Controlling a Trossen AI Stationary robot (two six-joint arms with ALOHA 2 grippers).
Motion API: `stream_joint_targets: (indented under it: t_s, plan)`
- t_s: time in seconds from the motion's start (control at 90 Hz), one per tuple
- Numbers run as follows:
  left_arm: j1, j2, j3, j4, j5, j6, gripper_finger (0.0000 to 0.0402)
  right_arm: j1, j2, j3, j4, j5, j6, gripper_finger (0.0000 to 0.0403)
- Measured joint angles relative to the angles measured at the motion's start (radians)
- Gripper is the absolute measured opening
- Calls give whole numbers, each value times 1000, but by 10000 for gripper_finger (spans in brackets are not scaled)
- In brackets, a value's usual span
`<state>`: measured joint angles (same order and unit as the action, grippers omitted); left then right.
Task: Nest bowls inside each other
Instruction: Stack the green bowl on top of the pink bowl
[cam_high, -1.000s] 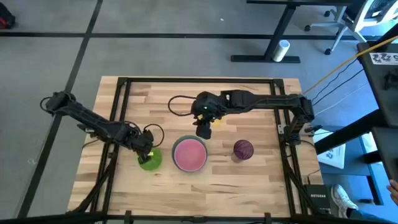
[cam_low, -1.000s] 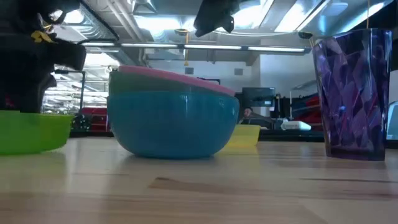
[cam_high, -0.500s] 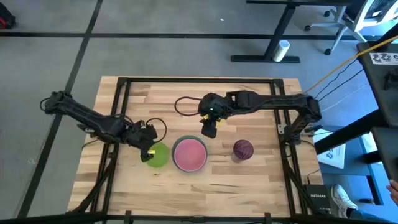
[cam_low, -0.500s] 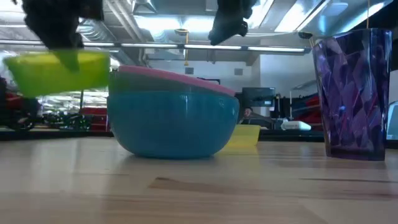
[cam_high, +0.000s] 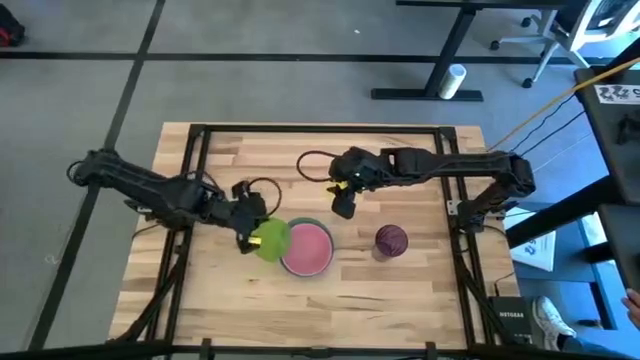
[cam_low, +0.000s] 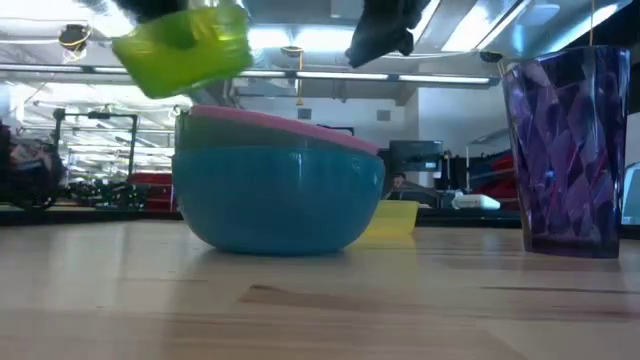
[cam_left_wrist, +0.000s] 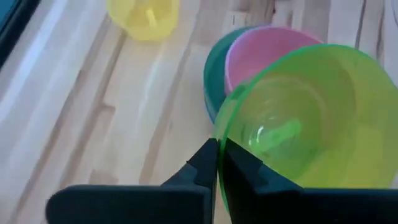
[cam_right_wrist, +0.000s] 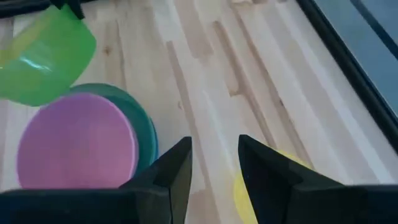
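A lime-green bowl (cam_high: 270, 240) hangs in the air at the left rim of a nested stack, held by my shut left gripper (cam_high: 246, 226). The stack is a pink bowl (cam_high: 307, 248) inside a teal-green one (cam_left_wrist: 214, 74), inside a blue one (cam_low: 280, 195) that stands on the table. In the low view the lime-green bowl (cam_low: 183, 48) is above the stack's rim. My right gripper (cam_right_wrist: 214, 165) stands open above a small yellow bowl (cam_right_wrist: 240, 186), apart from it. A dark purple cup (cam_high: 391, 240) stands right of the stack. My left gripper pinches the lime-green bowl's rim (cam_left_wrist: 219, 149) on the side toward the table's left, one finger inside the bowl and one outside. The fingers come from the table's left, slanting down. The bowl is lifted clear and tilted, partly over the stack's left rim.
The yellow bowl (cam_low: 390, 220) sits on the table behind the stack, under my right gripper. A black frame (cam_high: 300, 130) runs around the wooden table top. Bare wood lies along the near edge (cam_high: 300, 300) and at the far left.
My left gripper has lifted the lime-green bowl off the table and carried it up and toward the right, to the stack's left rim; the bowl has tipped. My right gripper has drifted a little toward the table's right edge, staying above the yellow bowl.
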<state>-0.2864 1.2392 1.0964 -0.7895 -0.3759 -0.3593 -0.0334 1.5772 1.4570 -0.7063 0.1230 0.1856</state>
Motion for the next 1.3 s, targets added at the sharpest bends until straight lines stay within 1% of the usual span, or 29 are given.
stream_joint_targets:
  t_s: [0.167,0.289,0.378,0.489,0.611,0.8,0.989,1.067,1.3]
  plan:
    - [47,57,28,81,56,86,0,-18,0,0,0,9,-6,117]
    - [74,101,50,104,93,129,0,-38,-3,0,3,-7,-7,117]
    - [86,133,57,107,116,144,0,-41,-3,0,4,-9,-7,117]
    - [99,175,57,160,155,169,0,-41,-3,0,18,-10,-7,117]
    - [115,218,57,182,187,186,0,-40,-3,0,21,-10,-8,117]
    - [151,266,57,156,225,201,0,-40,-3,1,15,-10,-9,117]
    - [195,281,57,82,228,209,0,-40,-4,1,-3,-11,-8,117]
    - [206,281,57,80,235,212,0,-40,-4,1,-7,-11,-8,117]
    - [210,306,57,100,306,218,0,-40,-4,1,-8,-11,-8,117]
